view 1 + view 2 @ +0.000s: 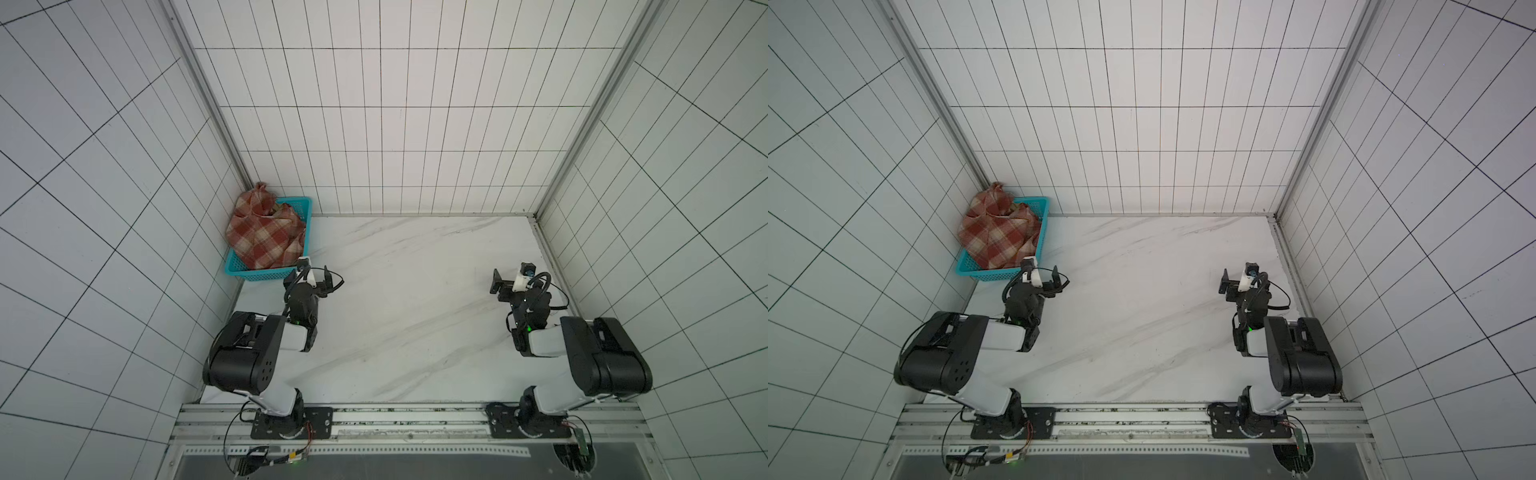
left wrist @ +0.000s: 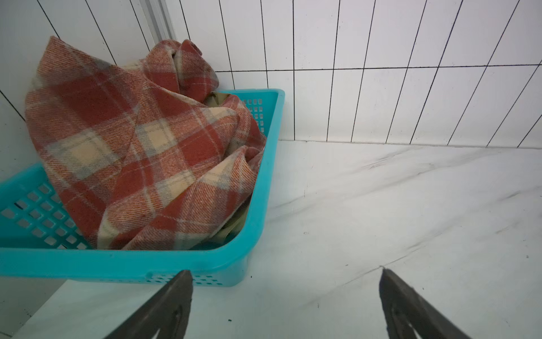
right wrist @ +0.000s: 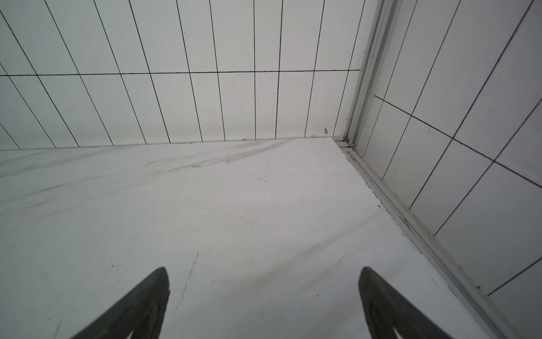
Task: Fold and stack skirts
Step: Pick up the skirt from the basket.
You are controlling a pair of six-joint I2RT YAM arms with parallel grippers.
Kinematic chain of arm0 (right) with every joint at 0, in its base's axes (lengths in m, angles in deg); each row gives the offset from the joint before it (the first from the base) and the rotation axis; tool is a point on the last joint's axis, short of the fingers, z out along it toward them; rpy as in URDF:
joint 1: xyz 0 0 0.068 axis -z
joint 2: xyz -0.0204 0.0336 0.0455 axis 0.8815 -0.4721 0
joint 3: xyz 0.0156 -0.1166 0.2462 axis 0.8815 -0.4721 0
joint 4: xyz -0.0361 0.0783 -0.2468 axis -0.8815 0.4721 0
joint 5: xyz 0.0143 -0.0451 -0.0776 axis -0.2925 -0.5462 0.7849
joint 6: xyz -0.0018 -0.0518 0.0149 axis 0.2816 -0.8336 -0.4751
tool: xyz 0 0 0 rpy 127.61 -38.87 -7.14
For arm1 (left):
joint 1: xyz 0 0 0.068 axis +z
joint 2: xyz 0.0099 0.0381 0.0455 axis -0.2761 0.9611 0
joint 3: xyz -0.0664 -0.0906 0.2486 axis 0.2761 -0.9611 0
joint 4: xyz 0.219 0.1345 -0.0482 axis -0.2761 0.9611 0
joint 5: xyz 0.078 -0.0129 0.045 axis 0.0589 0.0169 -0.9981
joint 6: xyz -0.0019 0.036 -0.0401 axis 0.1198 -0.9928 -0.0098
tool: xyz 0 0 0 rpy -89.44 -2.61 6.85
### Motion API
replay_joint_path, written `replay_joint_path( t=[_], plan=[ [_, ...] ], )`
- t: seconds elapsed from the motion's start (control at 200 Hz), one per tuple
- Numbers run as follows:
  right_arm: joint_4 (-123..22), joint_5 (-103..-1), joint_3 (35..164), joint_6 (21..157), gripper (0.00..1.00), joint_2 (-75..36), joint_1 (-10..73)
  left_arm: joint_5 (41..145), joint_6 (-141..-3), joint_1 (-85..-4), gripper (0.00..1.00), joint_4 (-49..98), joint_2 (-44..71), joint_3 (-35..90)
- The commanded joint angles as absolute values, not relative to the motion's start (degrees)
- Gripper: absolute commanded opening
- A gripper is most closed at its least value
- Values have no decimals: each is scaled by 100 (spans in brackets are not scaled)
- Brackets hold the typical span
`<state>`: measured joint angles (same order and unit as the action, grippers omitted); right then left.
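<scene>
White-tiled walls (image 1: 374, 124) on three sides, with a pale marbled table (image 1: 415, 316) between them. A teal basket (image 1: 257, 275) is pushed into the table's far left corner.

- Plaid skirt (image 2: 132, 152): heaped in the basket and rising well above the rim, one peak leaning on the wall corner. The twill is thick and woolly. It looks soft and limp but bulky, with some weight, and probably not slippery.
- Olive skirt (image 2: 216, 99): underneath the plaid one, only slivers showing. The cloth seems thinner; little else can be told.
- Left gripper (image 2: 285, 270): jaws spread wide and empty, low over the table just beside the basket's near rim.
- Right gripper (image 3: 263, 268): jaws equally wide and empty, near the table's right edge, well apart from the cloth.

Best hold, as I judge it, is a raised fold on the plaid heap, either the tall peak or the rolled edge nearest the basket's inner wall. A single thick ridge should pinch cleanly. No waistband is visible, so expect the cloth to unfurl and drag when lifted. The olive one may come up with it.
</scene>
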<state>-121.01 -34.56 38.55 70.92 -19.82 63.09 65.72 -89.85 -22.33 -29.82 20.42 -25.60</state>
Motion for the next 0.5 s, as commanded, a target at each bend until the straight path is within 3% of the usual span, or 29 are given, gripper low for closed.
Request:
replay_joint_path(
  t=[0.0,0.5],
  plan=[
    [-12235,-3491,3757,7137,100,-1987,6368,6601,-9041,-2226,97,-3148,2072,-2580],
    [-12234,-3491,3766,7137,100,-1995,6368,7055,-9049,-2043,97,-3175,2075,-2591]
  ],
)
